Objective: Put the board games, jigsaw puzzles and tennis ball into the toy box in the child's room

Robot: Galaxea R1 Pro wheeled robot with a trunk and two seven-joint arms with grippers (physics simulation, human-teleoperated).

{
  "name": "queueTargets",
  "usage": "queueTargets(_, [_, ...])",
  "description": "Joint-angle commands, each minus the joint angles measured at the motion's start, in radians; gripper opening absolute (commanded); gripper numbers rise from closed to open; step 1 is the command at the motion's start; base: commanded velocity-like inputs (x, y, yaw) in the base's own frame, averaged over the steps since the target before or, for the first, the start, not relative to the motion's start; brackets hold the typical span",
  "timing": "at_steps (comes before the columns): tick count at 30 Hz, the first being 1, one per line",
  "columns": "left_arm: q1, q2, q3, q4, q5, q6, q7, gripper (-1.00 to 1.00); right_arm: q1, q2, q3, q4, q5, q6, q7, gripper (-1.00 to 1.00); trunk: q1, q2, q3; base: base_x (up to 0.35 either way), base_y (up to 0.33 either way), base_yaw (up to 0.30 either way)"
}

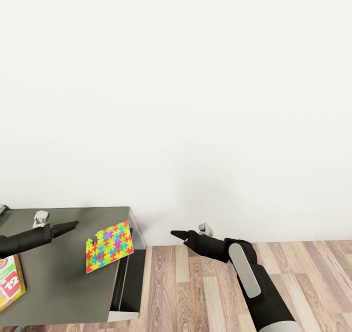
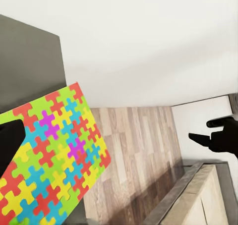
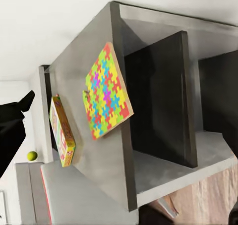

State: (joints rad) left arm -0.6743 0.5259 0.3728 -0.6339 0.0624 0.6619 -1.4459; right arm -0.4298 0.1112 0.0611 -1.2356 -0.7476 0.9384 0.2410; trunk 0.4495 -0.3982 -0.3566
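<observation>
A bright jigsaw puzzle [image 1: 109, 246] lies flat on the dark grey worktop [image 1: 54, 273], at its right edge and poking a little past it. The left end effector [image 1: 72, 225] hangs just left of it, holding nothing, fingers pinched together. The right end effector [image 1: 177, 234] hangs over the wooden floor [image 1: 195, 293], clenched and holding nothing. A red and green board game [image 1: 11, 281] is cut off at the left. A tiny tennis ball [image 3: 31, 155] sits far off.

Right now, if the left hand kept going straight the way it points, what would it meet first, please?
Probably the jigsaw puzzle at the dark table's edge. The left hand points toward it, though it may pass just above; depth is unclear.
</observation>
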Motion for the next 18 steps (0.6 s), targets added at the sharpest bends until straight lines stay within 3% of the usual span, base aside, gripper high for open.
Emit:
queueTargets(1, [-0.001,0.0,0.0,0.0,0.001,0.011,-0.004,1.0,-0.001,0.002,-0.001,-0.001,0.008,0.003,0.008,1.0,0.001,-0.002,-0.002,0.0,0.127,0.028])
queueTargets(8, [-0.001,0.0,0.001,0.0,0.002,0.011,-0.007,1.0,-0.001,0.006,0.001,-0.001,0.013,-0.007,0.005,1.0,0.001,-0.002,-0.002,0.0,0.175,0.008])
queueTargets(18, [-0.001,0.0,0.001,0.0,0.002,0.012,-0.007,1.0,-0.001,0.007,0.001,0.005,0.016,-0.029,0.003,1.0,0.001,-0.002,-0.002,0.0,0.03,0.001])
